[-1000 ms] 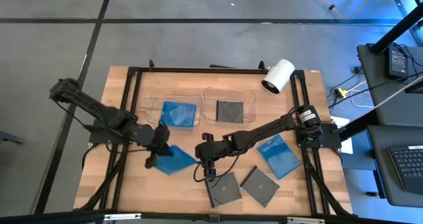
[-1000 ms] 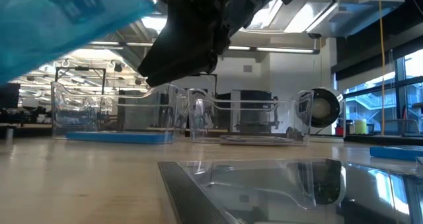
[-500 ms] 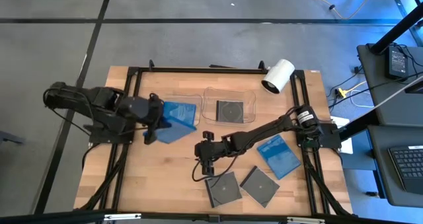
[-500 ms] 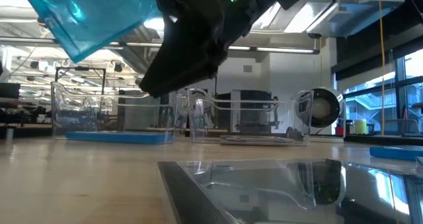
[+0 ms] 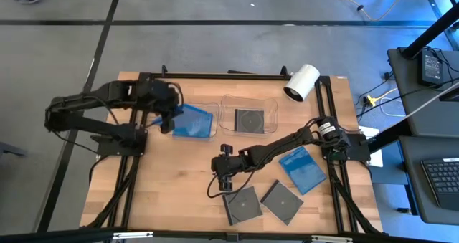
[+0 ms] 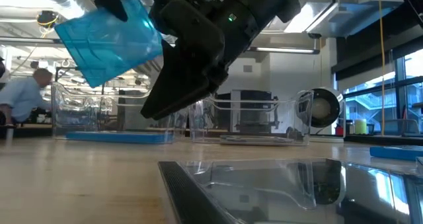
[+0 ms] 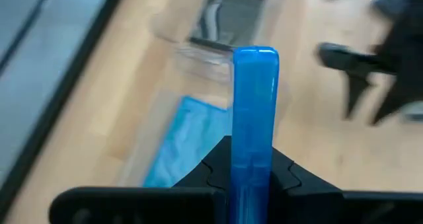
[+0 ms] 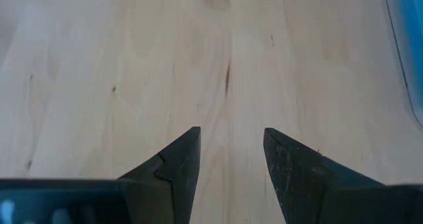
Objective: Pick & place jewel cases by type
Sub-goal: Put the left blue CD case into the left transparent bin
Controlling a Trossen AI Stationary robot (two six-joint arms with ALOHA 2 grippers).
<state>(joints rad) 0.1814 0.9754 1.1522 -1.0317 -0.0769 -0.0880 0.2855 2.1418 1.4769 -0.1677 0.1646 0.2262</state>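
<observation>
My left gripper (image 5: 169, 115) is shut on a bright blue jewel case (image 5: 183, 121), which shows high up in the low view (image 6: 109, 42), above the left clear tray (image 5: 166, 112). Another blue case (image 7: 177, 148) lies flat in that tray. A dark case (image 5: 249, 120) lies in the right clear tray (image 5: 271, 105). My right gripper (image 5: 226, 170) is open over bare wood near the table's middle (image 8: 228, 161). Two dark cases (image 5: 242, 203) (image 5: 281, 200) and one blue case (image 5: 301, 168) lie flat on the table. My left gripper pinches the blue case between its two fingers at one edge (image 7: 254, 174); the wrist view shows the case edge-on, running out along the fingers. The fingers come from the table's left. The case is lifted clear and tilted, its free end (image 6: 82, 65) lower.
A white cylinder stands at the table's far right. A black frame (image 5: 143, 78) runs round the tabletop. In the low view a dark case (image 6: 251, 181) lies close in front, and a person (image 6: 23, 95) shows in the room at left.
My left gripper has carried the blue case from the table's middle toward the far edge, to above the left tray, staying shut on it. The case has turned about and is tilted more steeply. My right gripper has stayed open at about the same place.
</observation>
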